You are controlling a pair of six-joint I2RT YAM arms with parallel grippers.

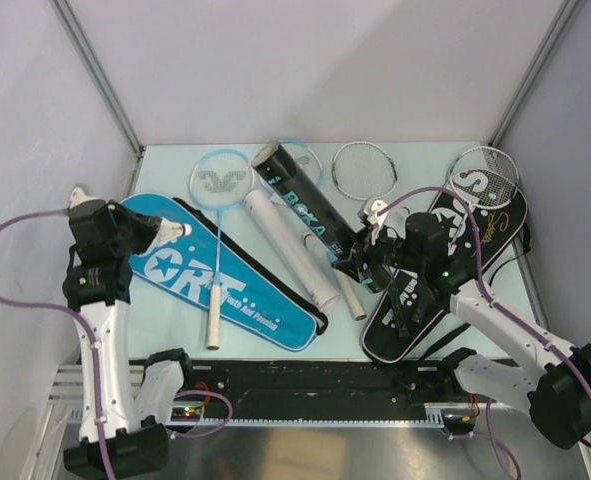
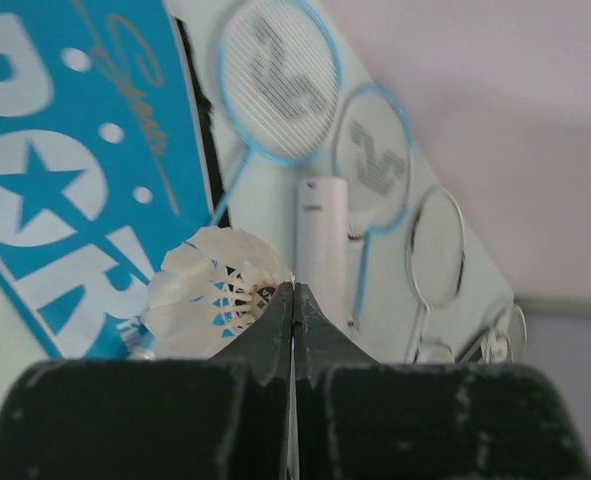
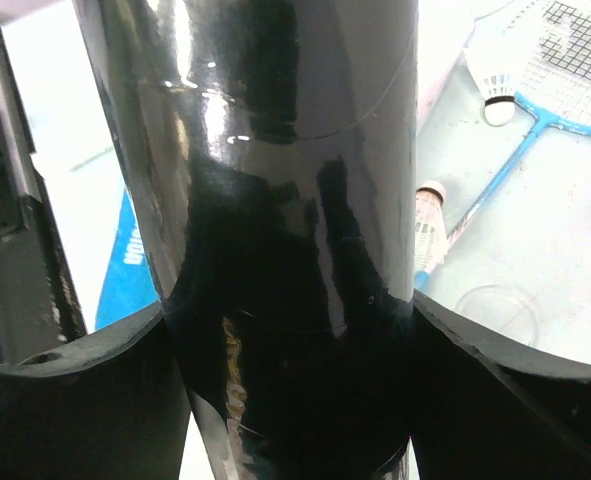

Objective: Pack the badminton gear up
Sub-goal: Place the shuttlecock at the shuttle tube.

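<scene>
The right pincer gripped the shiny, slippery black tube near its low end, mid frame, while the shut left pincer seemed to nip the light, easily crushed shuttlecock by one feather, far left.

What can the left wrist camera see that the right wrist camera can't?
Only the left wrist view: the shut left fingers, which seem to pinch the rim of a shuttlecock, plus a white tube and a thin silver racket. Only the right wrist view: a shiny black tube gripped between the wide-apart right fingers, and a loose shuttlecock lying on the table. Both show the blue cover and a light-blue racket.
</scene>
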